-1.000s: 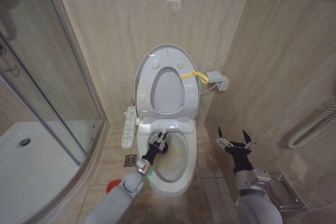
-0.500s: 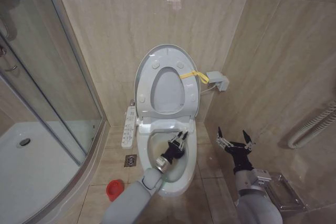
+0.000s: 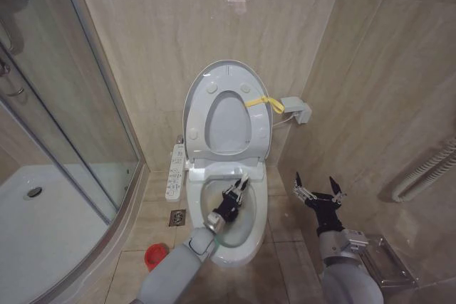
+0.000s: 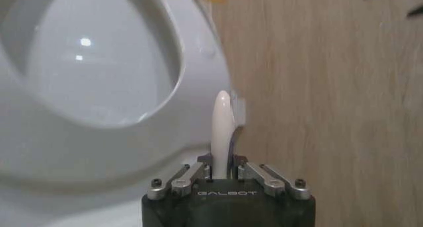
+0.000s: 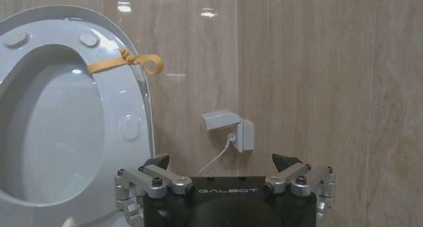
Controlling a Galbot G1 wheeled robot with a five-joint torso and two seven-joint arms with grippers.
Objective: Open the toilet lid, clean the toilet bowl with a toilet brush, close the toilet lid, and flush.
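Over the stained white ceramic toilet bowl (image 3: 246, 224), the left claw (image 3: 237, 189) is clamped on the thin white stick handle of the toilet brush (image 4: 221, 133). Behind it, the glossy white oval toilet lid (image 3: 201, 81) stands raised against the wall. Right claw (image 3: 318, 191), fingers spread apart, hovers beside the bowl.

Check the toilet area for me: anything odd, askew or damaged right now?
Two oddities. A yellow strap is tied around the raised toilet lid edge, on the robot's right. The toilet bowl has brownish-yellow staining where the left gripper holds the toilet brush. Nothing looks broken or spilled.
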